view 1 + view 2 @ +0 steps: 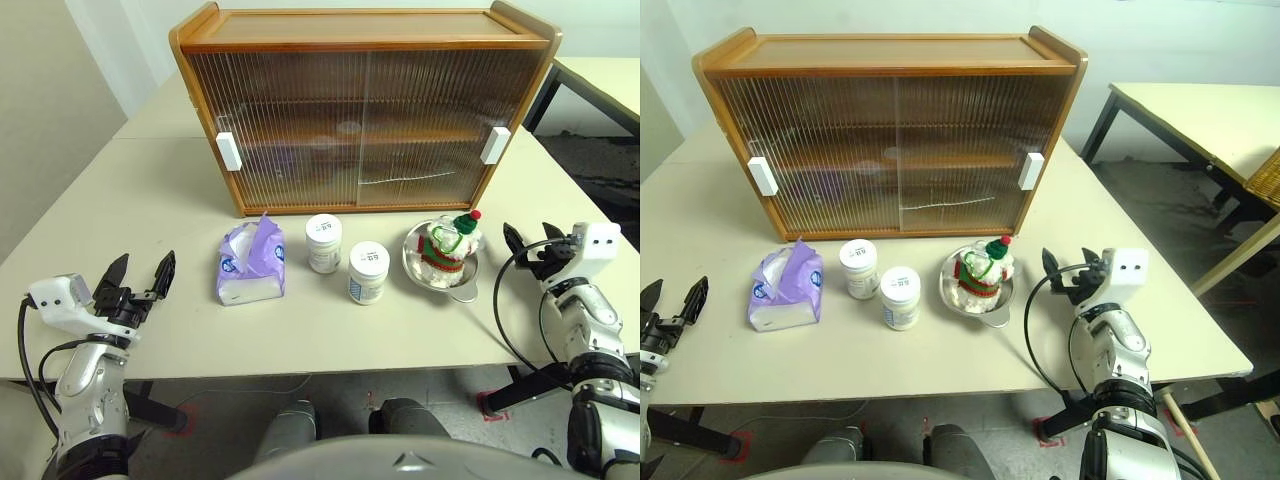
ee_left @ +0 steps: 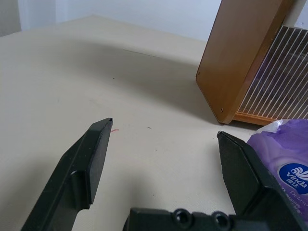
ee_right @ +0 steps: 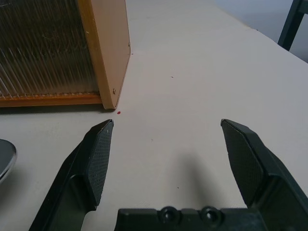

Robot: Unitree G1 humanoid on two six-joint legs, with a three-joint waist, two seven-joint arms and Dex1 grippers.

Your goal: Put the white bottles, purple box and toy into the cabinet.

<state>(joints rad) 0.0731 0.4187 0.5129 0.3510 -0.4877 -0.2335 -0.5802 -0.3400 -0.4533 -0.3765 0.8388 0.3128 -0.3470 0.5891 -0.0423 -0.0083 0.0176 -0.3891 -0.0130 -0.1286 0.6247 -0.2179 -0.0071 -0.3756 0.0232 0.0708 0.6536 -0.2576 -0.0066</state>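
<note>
Both cabinet [image 1: 365, 110] doors are closed, ribbing blurring its contents. At its 6 o'clock: purple box [image 1: 251, 265], white bottles [image 1: 323, 243] [image 1: 367, 273], toy [image 1: 447, 243] in a steel bowl [image 1: 470, 278]. Left end effector [image 1: 140, 277] and right end effector [image 1: 528, 243] both spread, empty

Beige table [image 1: 150, 200], second table [image 1: 1200, 115] on dark legs at right, white wall [image 1: 1140, 30], grey floor [image 1: 1160, 200]

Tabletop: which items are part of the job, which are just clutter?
Job:
- two white bottles
- purple box
- toy, sitting in the bowl
- cabinet, both doors shut

Just there:
- steel bowl under the toy
- second table off to the right
</note>
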